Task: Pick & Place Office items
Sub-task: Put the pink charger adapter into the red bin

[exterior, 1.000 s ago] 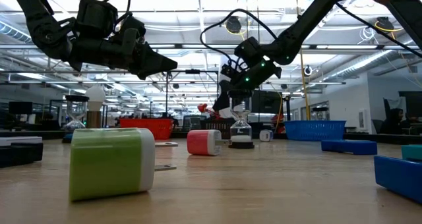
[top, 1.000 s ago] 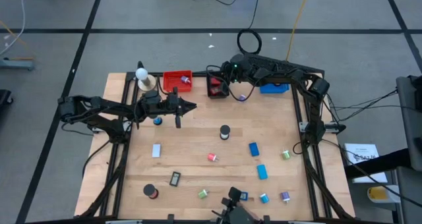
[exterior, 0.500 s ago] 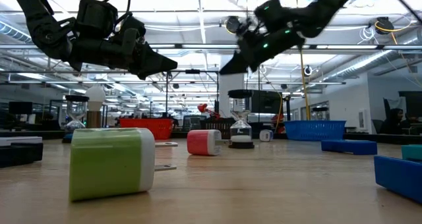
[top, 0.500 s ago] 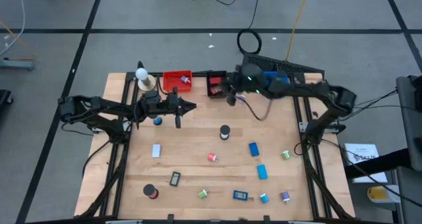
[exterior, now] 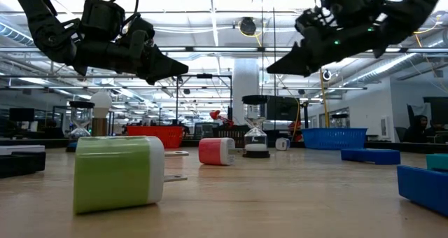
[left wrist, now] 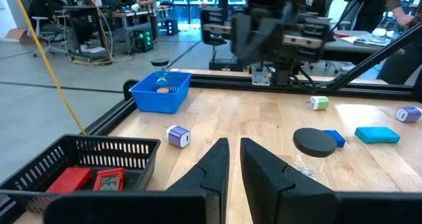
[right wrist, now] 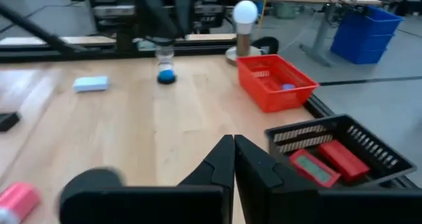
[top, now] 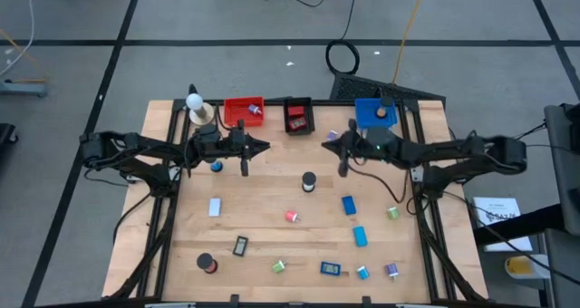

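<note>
Both arms hang level above the table's far half, tips facing each other. My left gripper [top: 264, 147] [left wrist: 234, 159] is shut, with a thin slit between its fingers and nothing in it. My right gripper [top: 326, 145] [right wrist: 233, 147] is shut and bare. Office items lie loose on the wood: a light-blue block [top: 215, 206], a red piece [top: 292, 216], blue blocks [top: 349, 204] [top: 360, 236], green chargers [top: 393, 213] [top: 278, 266], a black roll [top: 207, 264], a black-framed rectangle [top: 240, 245] and a purple-white piece [top: 333, 136] below my right gripper.
At the far edge stand a red bin [top: 243, 110], a black bin [top: 297, 115] with red pieces inside, and a blue bin [top: 374, 112]. A white ball on a tan base [top: 196, 104] is at the far left. A black-topped hourglass [top: 309, 181] stands mid-table.
My right gripper has drawn back from over the black bin toward the near edge and a little toward the table's right edge. It has tipped up from slanting downward to nearly level. The left arm has kept still.
</note>
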Robot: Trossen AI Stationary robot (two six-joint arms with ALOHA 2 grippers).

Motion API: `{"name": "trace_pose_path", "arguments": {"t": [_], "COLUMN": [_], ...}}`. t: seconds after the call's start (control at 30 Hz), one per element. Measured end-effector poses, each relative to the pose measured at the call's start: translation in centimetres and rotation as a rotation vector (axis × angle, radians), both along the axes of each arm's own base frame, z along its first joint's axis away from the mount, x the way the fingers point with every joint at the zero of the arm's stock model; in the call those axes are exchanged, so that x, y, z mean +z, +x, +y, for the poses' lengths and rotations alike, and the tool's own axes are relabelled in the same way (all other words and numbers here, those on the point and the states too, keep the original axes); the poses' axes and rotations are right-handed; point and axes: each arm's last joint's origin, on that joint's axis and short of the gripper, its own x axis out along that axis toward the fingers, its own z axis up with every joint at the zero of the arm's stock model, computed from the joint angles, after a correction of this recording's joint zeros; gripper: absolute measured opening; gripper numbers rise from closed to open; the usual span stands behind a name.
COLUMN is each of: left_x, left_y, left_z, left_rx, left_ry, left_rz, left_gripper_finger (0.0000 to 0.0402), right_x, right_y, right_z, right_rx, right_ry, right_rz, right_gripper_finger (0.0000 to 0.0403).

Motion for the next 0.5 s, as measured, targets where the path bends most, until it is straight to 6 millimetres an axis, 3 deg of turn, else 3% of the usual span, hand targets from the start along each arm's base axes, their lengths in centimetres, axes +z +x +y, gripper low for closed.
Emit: {"name": "trace_pose_path", "arguments": {"t": [0.1, 0.27, 0.5], "left_x": [0.2, 0.3, 0.6], "left_y": [0.1, 0.2, 0.6], "left_z": [0.0, 0.0, -0.4], "left_rx": [0.004, 0.033, -0.015], "left_ry": [0.002, -0.231, -0.244], "left_rz": [-0.011, -0.036, -0.043], "left_gripper_finger": [0.0047, 0.0047, 0.0047], "right_x": [-0.6, -1.4, -2.3], "right_y": [-0.5, -0.9, -1.2], "right_z": [1.2, 2.7, 3.9], "right_rx": [0.036, 0.096, 0.147], "right_ry": [0.017, 0.016, 0.024], "right_rz": [-0.005, -0.062, -0.029], "right_gripper_finger": [0.0001, 0.0001, 0.0001]}}
